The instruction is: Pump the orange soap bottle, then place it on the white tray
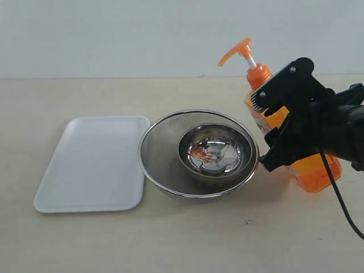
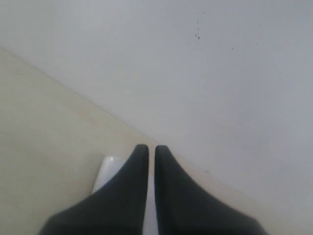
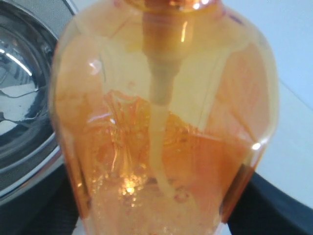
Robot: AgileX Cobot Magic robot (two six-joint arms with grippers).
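Observation:
The orange soap bottle [image 1: 314, 168] is at the right of the table, leaning, with its orange pump head [image 1: 238, 52] raised on the white stem. My right gripper [image 1: 263, 131] is shut on the bottle's body, one black finger on each side. In the right wrist view the translucent bottle [image 3: 161, 122] fills the picture, with dark fingers [image 3: 274, 210] at its edges. The white tray [image 1: 94, 162] lies flat at the left with nothing on it. My left gripper [image 2: 148, 149] is shut and holds nothing, short of the tray [image 2: 108, 171]. It is out of the exterior view.
A round steel mesh strainer [image 1: 162, 149] holding a shiny steel bowl [image 1: 216, 151] sits between tray and bottle, close to the gripper's lower finger. Its rim [image 3: 24, 98] shows beside the bottle in the right wrist view. A pale wall backs the table.

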